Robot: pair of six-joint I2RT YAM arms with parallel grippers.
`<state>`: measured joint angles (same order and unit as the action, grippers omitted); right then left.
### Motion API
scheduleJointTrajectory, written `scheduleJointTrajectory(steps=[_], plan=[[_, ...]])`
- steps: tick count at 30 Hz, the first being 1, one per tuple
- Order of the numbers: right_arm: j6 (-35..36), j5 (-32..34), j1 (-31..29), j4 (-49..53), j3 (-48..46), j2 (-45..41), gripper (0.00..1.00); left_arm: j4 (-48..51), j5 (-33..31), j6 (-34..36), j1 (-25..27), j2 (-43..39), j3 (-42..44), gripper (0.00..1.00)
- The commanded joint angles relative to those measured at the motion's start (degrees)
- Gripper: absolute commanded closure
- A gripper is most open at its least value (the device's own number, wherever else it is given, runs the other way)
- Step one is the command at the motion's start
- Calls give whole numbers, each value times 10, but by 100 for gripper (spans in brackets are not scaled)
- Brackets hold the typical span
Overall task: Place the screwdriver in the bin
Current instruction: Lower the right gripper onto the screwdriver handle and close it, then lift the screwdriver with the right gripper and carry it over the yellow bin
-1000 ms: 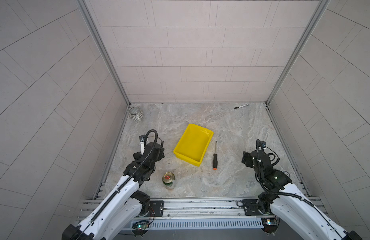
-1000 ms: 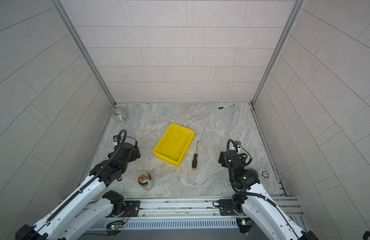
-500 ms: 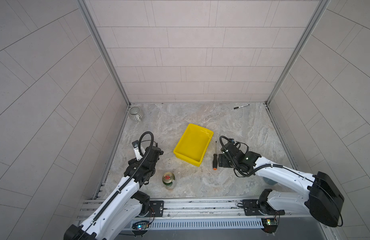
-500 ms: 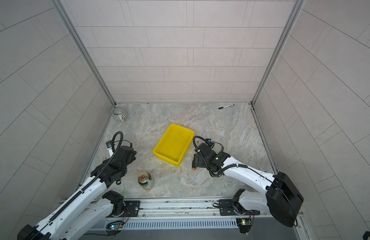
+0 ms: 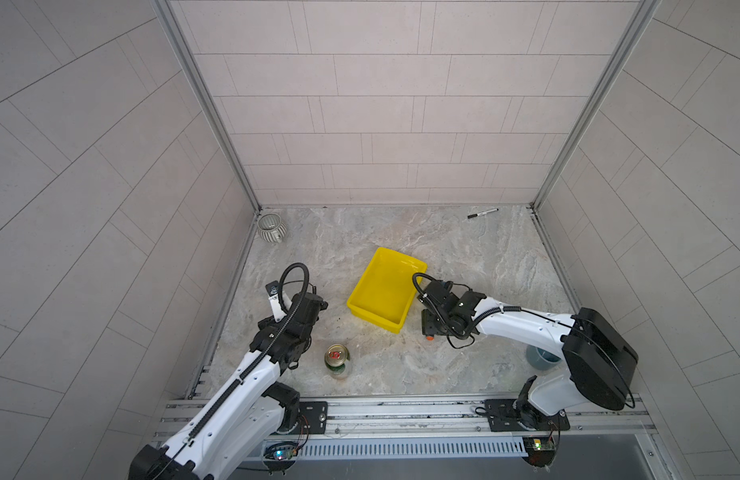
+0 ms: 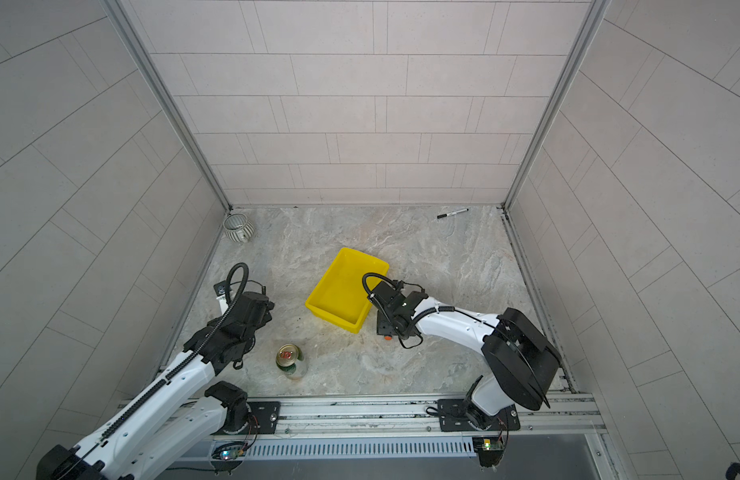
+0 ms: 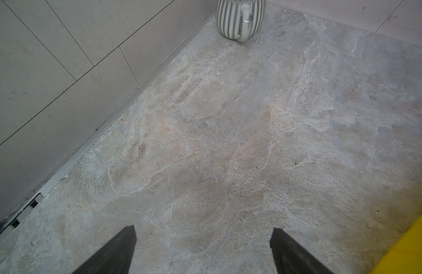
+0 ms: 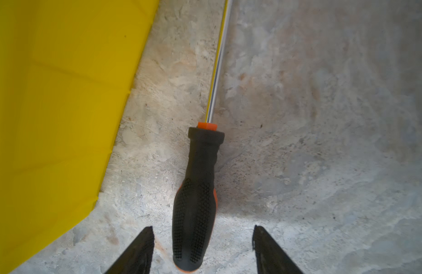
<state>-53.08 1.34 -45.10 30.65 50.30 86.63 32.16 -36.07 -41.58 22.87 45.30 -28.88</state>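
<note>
Right hand [image 8: 202,227] straddles the screwdriver [image 8: 195,189] handle, fingers apart with a gap on each side, gripping nothing. The screwdriver lies flat on the counter [image 8: 323,142] just beside the bin [image 8: 63,95] wall, bare counter on its other side. Left hand [image 7: 202,231] gapes empty.

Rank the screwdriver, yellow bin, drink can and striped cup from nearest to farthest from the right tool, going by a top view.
From the right tool, in a top view:
1. screwdriver: directly beneath it, handle between the open jaws.
2. yellow bin: right beside it, to the left.
3. drink can: near the front edge, further left.
4. striped cup: far back-left corner.
</note>
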Motion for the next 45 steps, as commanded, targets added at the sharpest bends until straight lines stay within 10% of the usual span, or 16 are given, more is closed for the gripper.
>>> scheduleJointTrajectory(steps=[1, 23, 29, 34, 45], plan=[[-11, 5, -3, 18, 15, 18, 43, 5, -7, -3, -2, -5, 6, 5], [-30, 20, -2, -6, -25, 50, 58, -7, -4, -3, -2, 14, 2, 6], [-39, 37, -2, 17, -10, 47, 79, -3, -4, -3, -2, 7, 4, 7], [-69, 51, -3, 21, -40, -8, 94, -6, -2, -3, -2, 1, 6, 7], [-137, 104, -22, 0, -31, -219, 93, -12, 4, -2, -2, 15, 4, 7]])
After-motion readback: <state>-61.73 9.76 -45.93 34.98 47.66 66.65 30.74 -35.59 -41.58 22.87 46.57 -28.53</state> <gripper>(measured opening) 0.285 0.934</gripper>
